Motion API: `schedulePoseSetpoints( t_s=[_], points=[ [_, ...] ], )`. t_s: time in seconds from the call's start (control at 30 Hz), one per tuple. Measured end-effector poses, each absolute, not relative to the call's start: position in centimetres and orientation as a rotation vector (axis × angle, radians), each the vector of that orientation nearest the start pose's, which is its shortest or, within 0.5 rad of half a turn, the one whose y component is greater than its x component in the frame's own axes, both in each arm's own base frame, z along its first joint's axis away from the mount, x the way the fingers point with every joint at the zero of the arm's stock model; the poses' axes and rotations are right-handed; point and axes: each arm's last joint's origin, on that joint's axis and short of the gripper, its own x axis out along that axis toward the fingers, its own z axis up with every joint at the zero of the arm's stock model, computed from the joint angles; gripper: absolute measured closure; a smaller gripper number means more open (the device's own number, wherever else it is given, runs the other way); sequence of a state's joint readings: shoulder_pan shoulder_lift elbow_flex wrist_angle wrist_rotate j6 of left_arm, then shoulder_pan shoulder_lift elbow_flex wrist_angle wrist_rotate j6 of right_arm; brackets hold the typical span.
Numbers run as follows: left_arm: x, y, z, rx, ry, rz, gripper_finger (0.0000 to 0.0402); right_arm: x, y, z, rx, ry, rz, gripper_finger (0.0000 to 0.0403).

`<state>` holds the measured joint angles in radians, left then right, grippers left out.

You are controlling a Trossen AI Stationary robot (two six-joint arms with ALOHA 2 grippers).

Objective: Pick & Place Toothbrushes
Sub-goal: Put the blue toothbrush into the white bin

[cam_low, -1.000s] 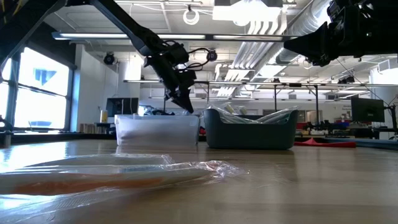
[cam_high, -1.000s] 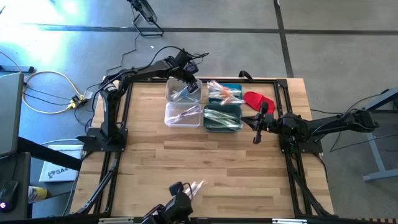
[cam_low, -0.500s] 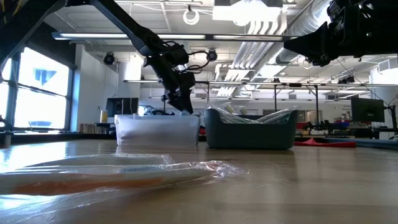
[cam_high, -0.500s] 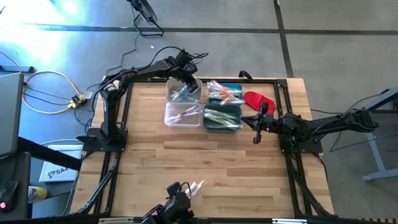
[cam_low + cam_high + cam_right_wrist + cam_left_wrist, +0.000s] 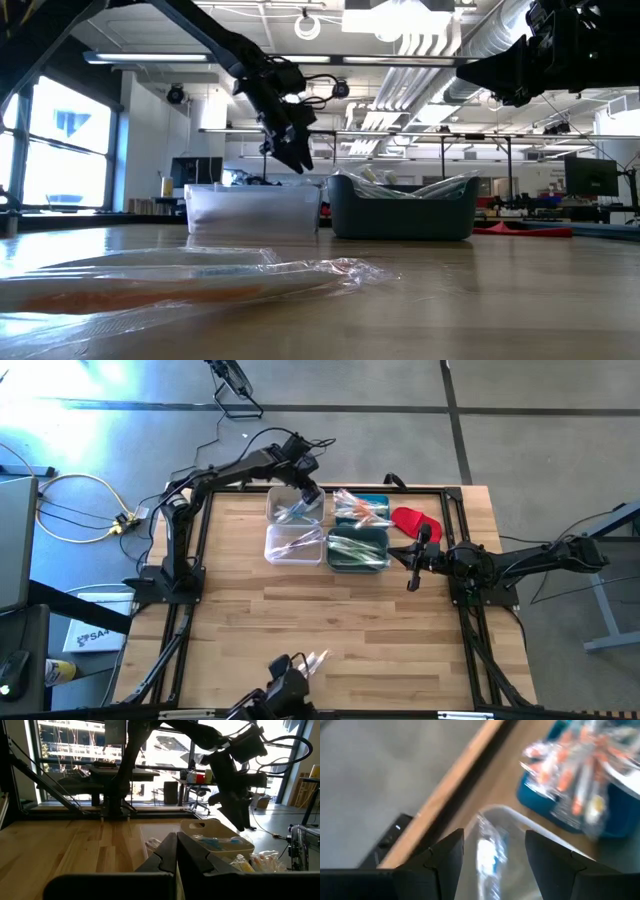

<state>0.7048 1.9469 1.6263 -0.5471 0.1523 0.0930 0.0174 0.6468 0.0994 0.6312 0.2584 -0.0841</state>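
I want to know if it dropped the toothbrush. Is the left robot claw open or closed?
Open. The left gripper shows a wide gap between its fingers, nothing held, above the clear bin.

- Strong daylight enters by the windows, and the arms are dark against it.
- White glare lies on the floor.
- The left wrist view is blurred.
- The near plastic wrapper is out of focus.

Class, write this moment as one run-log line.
left gripper: open, above far clear plastic bin | blue-accented toothbrush: in bin | right gripper: shut, idle
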Motion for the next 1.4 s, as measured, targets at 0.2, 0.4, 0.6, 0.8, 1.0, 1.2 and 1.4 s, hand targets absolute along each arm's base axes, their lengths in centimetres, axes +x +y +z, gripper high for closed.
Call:
schedulePoseSetpoints(
  t_s=[0.2,0.4,0.6,0.8,1.0,1.2,1.4],
  points=[
    [33.8,25.1,25.9,-0.415,0.901,0.336,0.0194,14.5,-0.5,19.4,-0.072,-0.073,-0.244,0.0399],
    [36.1,19.6,25.3,-0.395,1.034,0.193,0.0194,14.5,-0.5,19.4,-0.072,-0.073,-0.244,0.0399],
    [38.8,12.4,25.1,-0.307,1.107,0.028,0.0194,14.5,-0.5,19.4,-0.072,-0.073,-0.244,0.0399],
    [40.0,5.8,25.0,-0.243,1.168,-0.100,0.0194,14.5,-0.5,19.4,-0.072,-0.073,-0.244,0.0399],
    [39.5,0.6,24.7,-0.226,1.286,-0.155,0.0194,14.5,-0.5,19.4,-0.072,-0.073,-0.244,0.0399],
    [39.3,-3.2,24.0,-0.187,1.310,-0.144,0.0194,14.5,-0.5,19.4,-0.072,-0.073,-0.244,0.0399],
    [39.7,-5.4,24.2,-0.146,1.248,-0.157,0.0194,14.5,-0.5,19.4,-0.066,-0.074,-0.244,0.0399]
  ],
)
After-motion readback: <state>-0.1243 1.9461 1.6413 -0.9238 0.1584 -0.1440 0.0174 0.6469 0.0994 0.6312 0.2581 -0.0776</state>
